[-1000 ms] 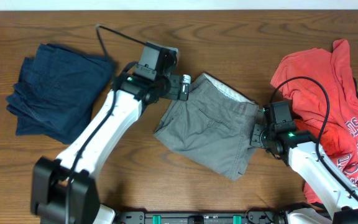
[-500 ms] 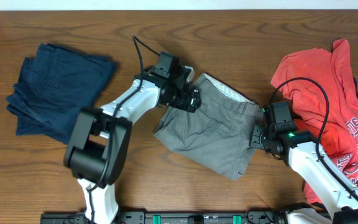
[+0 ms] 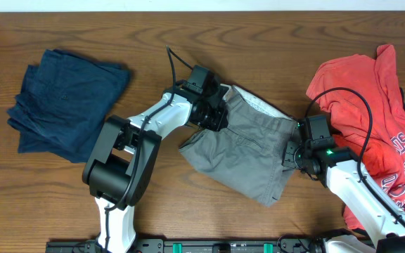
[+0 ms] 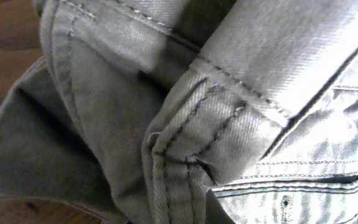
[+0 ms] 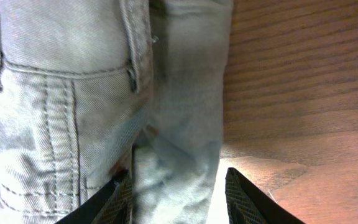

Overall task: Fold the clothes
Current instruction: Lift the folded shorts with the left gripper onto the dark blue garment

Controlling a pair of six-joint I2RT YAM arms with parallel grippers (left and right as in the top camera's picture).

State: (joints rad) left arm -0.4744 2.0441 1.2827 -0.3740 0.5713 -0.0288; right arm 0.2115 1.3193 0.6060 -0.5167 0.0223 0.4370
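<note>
Grey shorts (image 3: 241,154) lie crumpled at the table's middle. My left gripper (image 3: 215,112) is on their upper left corner and is shut on the grey shorts. The left wrist view is filled with bunched grey denim seam (image 4: 229,112), and my fingers are hidden there. My right gripper (image 3: 289,153) sits at the shorts' right edge. In the right wrist view the right gripper (image 5: 176,199) stands open astride a fold of the shorts (image 5: 179,124). Its left finger (image 5: 120,199) touches the cloth, while the right finger (image 5: 244,196) stays apart from it.
A folded navy garment (image 3: 65,102) lies at the far left. A red shirt (image 3: 371,105) is heaped at the right, under my right arm. A black cable (image 3: 174,60) loops above the left arm. The wooden table (image 3: 188,35) shows bare along the back.
My left arm swung right onto the shorts' upper left corner and its gripper closed on the cloth. The shorts' left edge shifted slightly right. The right arm has not moved.
</note>
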